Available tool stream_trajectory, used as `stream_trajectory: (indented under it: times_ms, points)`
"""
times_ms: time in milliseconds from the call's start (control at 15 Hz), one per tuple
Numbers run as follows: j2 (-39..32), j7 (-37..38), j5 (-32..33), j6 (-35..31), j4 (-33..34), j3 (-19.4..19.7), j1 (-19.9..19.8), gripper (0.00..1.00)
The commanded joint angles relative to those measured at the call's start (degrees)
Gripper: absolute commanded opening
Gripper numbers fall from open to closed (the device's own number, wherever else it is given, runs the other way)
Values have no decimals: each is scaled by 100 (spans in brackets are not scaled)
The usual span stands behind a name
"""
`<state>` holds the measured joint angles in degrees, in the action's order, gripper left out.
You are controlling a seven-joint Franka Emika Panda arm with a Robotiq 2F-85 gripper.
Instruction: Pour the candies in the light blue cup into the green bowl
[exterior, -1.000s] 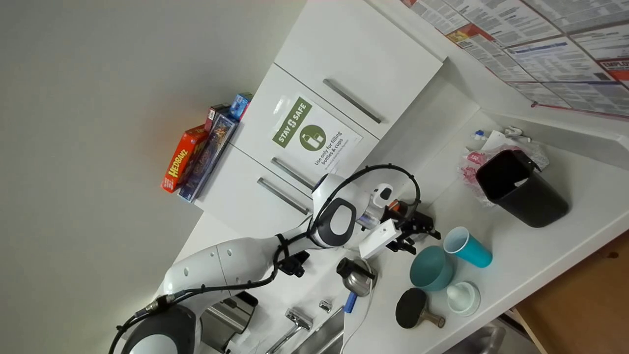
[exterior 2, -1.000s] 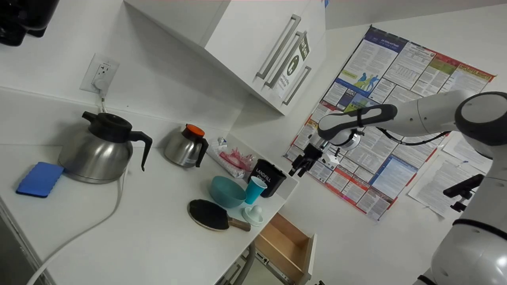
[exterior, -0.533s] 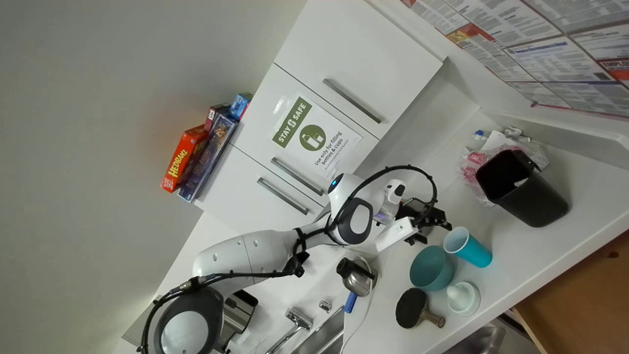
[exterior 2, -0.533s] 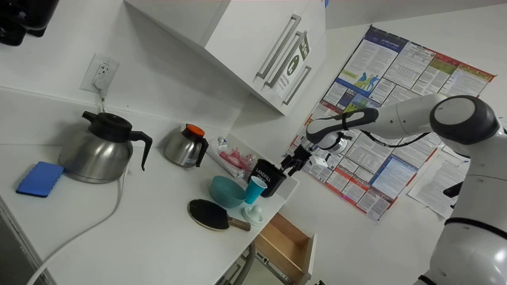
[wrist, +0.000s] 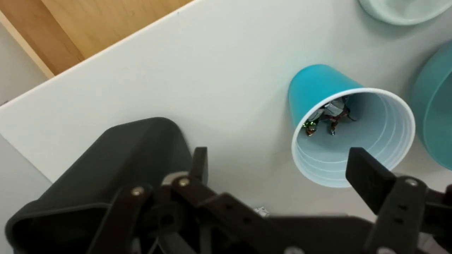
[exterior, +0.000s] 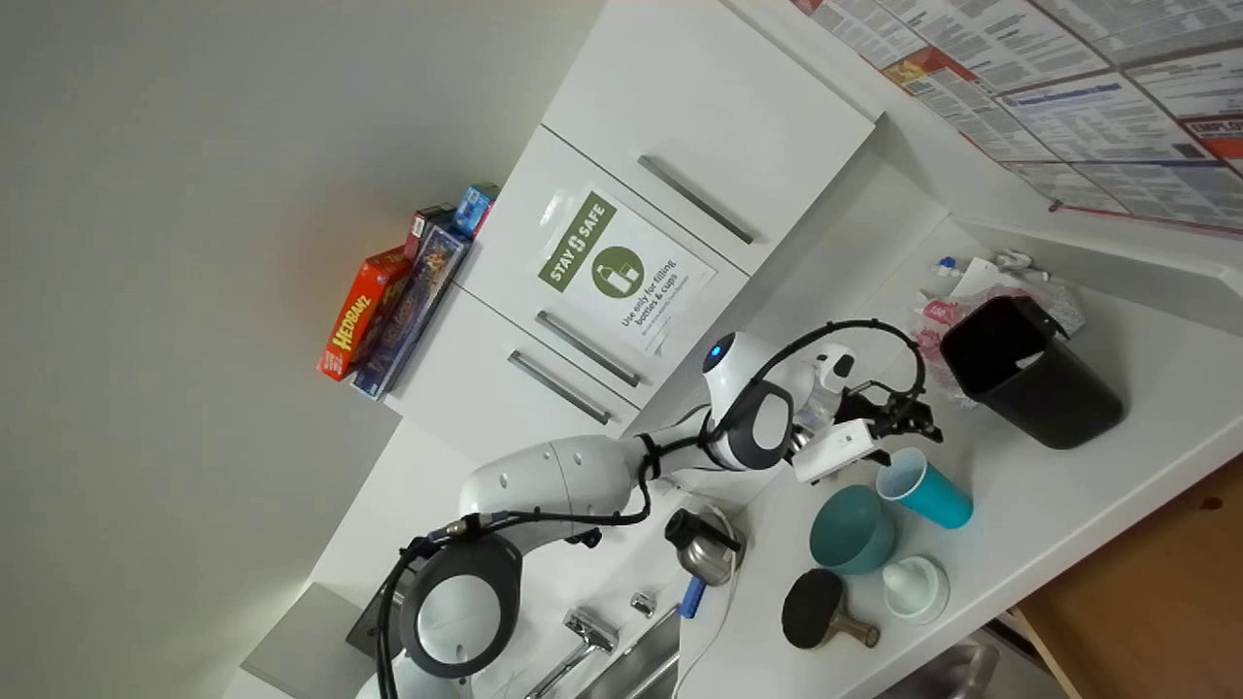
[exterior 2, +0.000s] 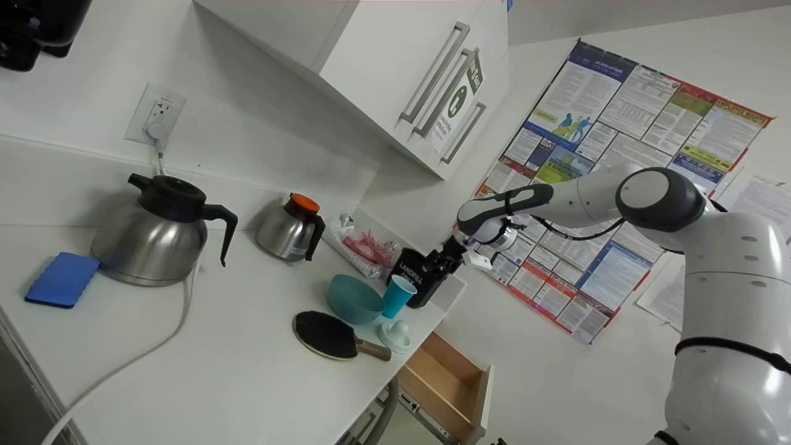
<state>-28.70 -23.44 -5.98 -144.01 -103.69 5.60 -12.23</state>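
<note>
One white-lined light blue round cup [wrist: 363,130] is stood upright on the white counter [exterior 2: 204,364], just beside one teal-green round bowl [exterior: 851,532]; contact between them cannot be told. Several shiny wrapped candies [wrist: 331,113] are contained in the cup, too overlapped for an exact count. One black two-fingered gripper [wrist: 278,155] is held near the cup's rim, its fingers spread wide and nothing gripped. In the wrist view, part of the rim is covered by one finger; contact cannot be judged. The gripper's other side is crowded by one black bin [exterior: 1049,390] lettered LANDFILL ONLY, with clear and pinkish-red plastic wrapping [exterior 2: 369,250] bunched beside it. Also counted are one knobbed pale mint round dish [exterior: 918,594], near the cup and the bowl; one brown-handled black round paddle [exterior 2: 326,335], near the bowl and the dish; one large black-lidded steel carafe [exterior 2: 153,244]; one smaller orange-lidded steel carafe [exterior 2: 285,233]; and one flat blue block [exterior 2: 62,279] beside the larger carafe. One wooden drawer [exterior 2: 445,380] is seen pulled out below the counter's edge.
</note>
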Motion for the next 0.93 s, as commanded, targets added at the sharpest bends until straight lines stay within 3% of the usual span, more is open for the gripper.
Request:
stream_trajectory:
  times_ms: [0, 467, 533, 600, 867]
  points:
    - [-489, 99, 47, -96, 482, -215, -181, 100]
    - [-1018, 130, 174, 3, 922, -329, -205, 100]
    - [-1068, 164, 196, -27, 949, -315, -192, 75]
    - [-1105, 148, 203, -2, 980, -326, -201, 74]
    - [-1229, 174, 245, 46, 1113, -321, -204, 42]
